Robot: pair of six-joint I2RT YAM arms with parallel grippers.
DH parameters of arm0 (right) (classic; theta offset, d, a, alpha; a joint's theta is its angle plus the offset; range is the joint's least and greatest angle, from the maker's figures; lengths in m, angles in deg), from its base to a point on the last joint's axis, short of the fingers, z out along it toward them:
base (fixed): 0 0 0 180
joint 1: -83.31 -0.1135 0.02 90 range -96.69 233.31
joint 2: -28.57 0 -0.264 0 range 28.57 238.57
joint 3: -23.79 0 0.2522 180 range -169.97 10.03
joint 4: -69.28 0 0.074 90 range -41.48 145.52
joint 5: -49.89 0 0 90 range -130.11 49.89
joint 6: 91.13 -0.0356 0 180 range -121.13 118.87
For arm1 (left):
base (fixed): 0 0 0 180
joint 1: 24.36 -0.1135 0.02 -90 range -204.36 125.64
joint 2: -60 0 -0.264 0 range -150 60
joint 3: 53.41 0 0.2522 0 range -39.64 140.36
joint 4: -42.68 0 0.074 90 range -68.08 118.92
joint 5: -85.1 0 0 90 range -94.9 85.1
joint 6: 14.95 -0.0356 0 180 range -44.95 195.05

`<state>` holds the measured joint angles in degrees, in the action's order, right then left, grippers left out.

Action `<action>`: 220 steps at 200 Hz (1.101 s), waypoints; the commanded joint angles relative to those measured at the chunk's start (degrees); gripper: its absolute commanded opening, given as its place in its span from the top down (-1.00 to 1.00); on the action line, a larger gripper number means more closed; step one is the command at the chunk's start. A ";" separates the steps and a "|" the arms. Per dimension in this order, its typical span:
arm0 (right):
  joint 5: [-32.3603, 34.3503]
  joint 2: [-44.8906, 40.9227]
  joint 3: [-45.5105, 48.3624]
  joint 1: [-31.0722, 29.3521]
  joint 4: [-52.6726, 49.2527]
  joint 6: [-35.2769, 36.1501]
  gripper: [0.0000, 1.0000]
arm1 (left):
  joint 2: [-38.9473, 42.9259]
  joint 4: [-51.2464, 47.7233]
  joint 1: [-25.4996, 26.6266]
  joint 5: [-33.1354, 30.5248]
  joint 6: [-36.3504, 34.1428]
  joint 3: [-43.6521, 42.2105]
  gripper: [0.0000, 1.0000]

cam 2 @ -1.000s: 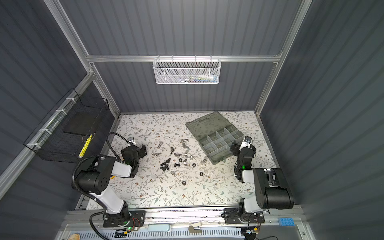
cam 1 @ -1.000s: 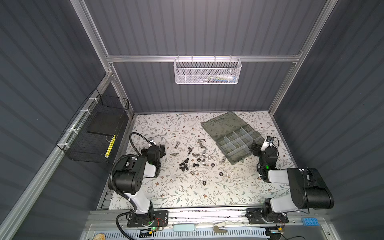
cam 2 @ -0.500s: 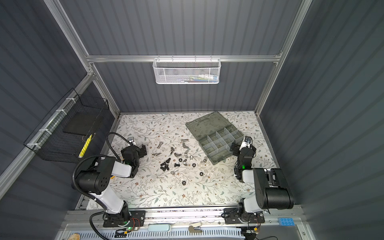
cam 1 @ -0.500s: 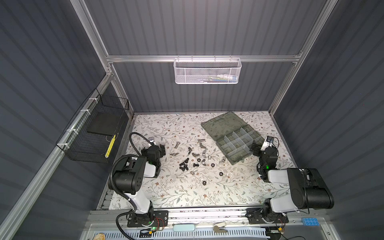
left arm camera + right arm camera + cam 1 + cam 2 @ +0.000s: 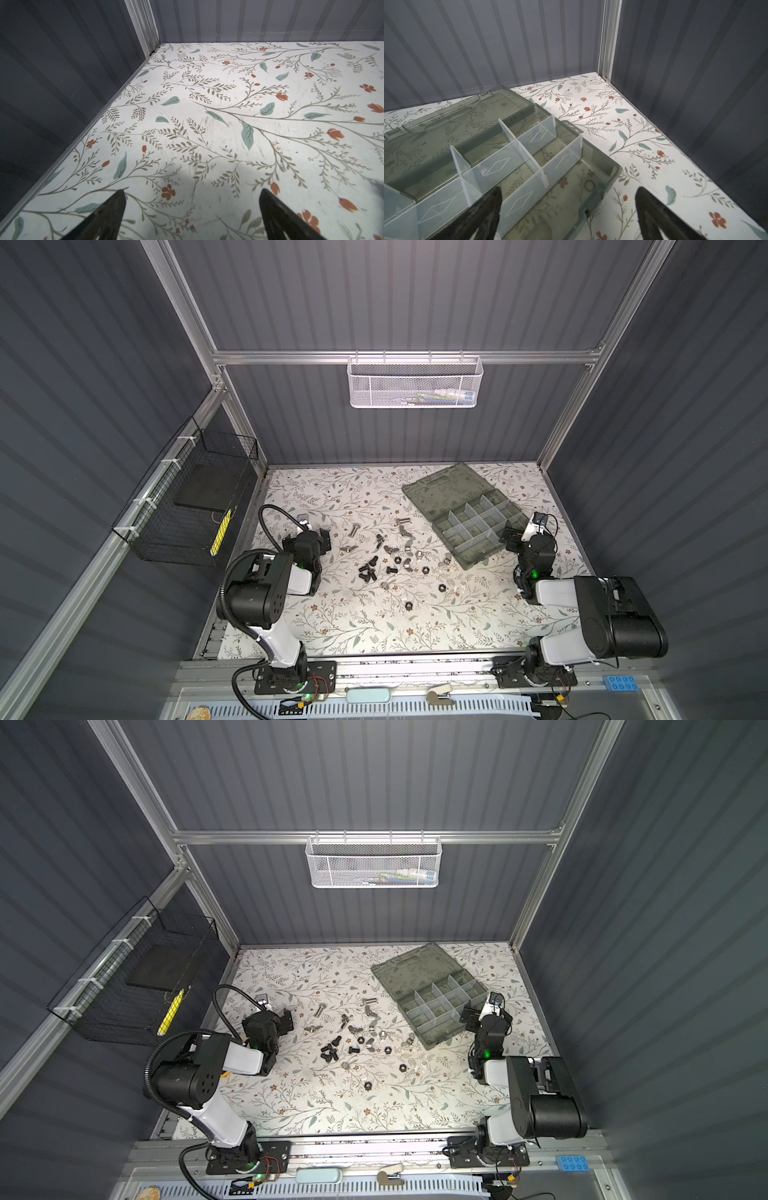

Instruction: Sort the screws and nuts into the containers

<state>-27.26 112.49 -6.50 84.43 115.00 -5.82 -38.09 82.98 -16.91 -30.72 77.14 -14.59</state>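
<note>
Black and silver screws and nuts lie scattered mid-table in both top views. The containers are the divided compartments of an open grey-green case at the right rear, and those I see hold no hardware. My left gripper stands open low over bare floral table, left of the scatter. My right gripper is open, held above the case's near right corner with nothing between its fingers.
A white mesh basket hangs on the back wall and a black wire basket on the left wall. The case's lid lies flat behind the compartments. Grey walls close the table on three sides.
</note>
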 commanded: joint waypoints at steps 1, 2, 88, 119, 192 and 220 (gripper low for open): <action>0.34 -0.15 -0.60 -0.07 -0.25 0.27 -0.98 | -0.35 0.87 -0.40 0.16 -0.59 0.61 -0.99; 0.30 -0.16 -0.56 -0.07 -0.25 0.19 -0.98 | -0.31 0.87 -0.41 0.16 -0.55 0.61 -0.99; 0.29 -0.12 -0.60 -0.07 -0.29 0.19 -0.98 | -0.34 0.85 -0.37 0.19 -0.58 0.63 -0.99; 2.80 -2.15 0.21 -0.07 -1.39 -1.11 -0.98 | 1.16 0.13 -0.32 0.17 -0.90 0.35 -0.99; 13.20 -21.79 -1.54 -4.50 -18.67 -4.91 -0.98 | 15.29 -41.05 4.94 -2.59 8.23 15.74 -0.99; 10.88 -26.81 3.77 -4.20 -12.80 -10.94 -0.98 | 17.58 -52.98 8.17 2.09 11.10 23.49 -0.99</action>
<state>-17.98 88.75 -6.64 79.97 104.09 -9.38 -22.96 46.16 -10.95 -32.18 83.33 3.14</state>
